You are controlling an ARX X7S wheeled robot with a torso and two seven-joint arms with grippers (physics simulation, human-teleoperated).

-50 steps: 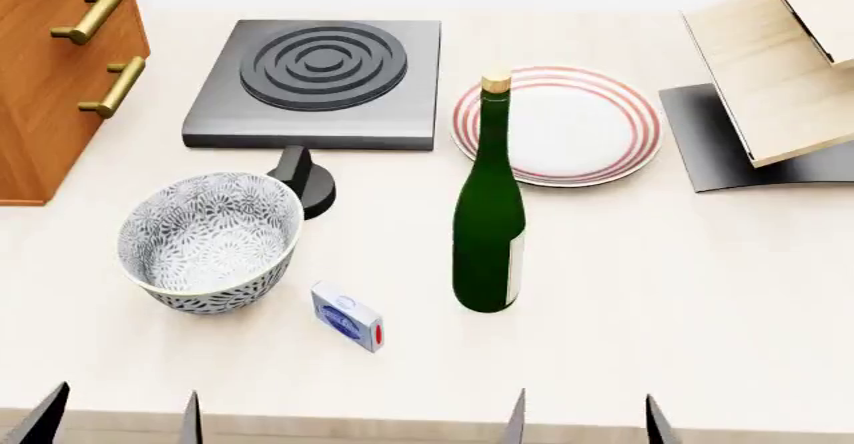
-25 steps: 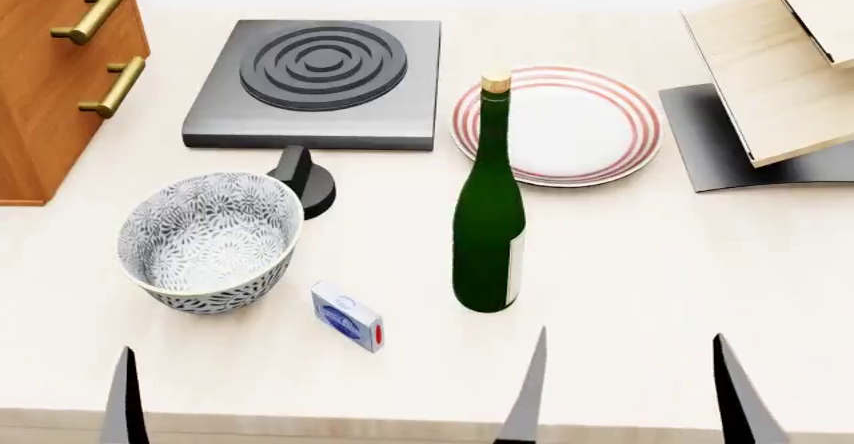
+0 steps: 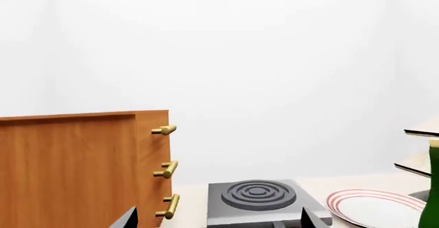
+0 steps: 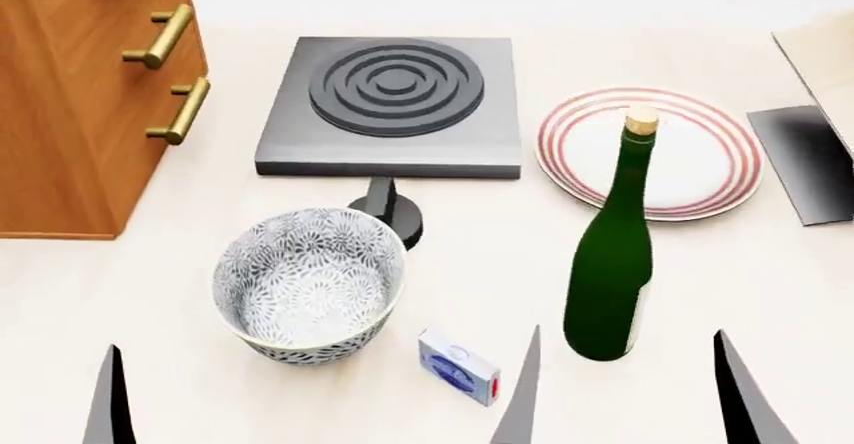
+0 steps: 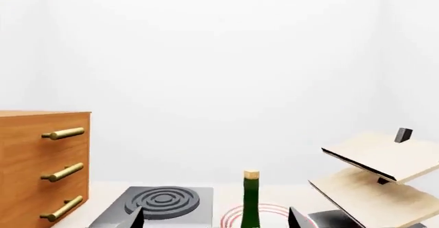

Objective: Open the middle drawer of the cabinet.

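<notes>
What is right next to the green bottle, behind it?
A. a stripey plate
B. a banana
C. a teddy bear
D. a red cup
A: behind the bottle sits a white plate with red rings round its rim; the bottle's neck overlaps it in the head view.

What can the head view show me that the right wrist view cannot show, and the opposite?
Only the head view shows the patterned bowl, the small blue box and the table surface around them. The right wrist view shows more of the pale wooden rack and all three brass handles, with the middle drawer in between. Both show the cabinet, the burner plate, the green bottle and the striped plate.
</notes>
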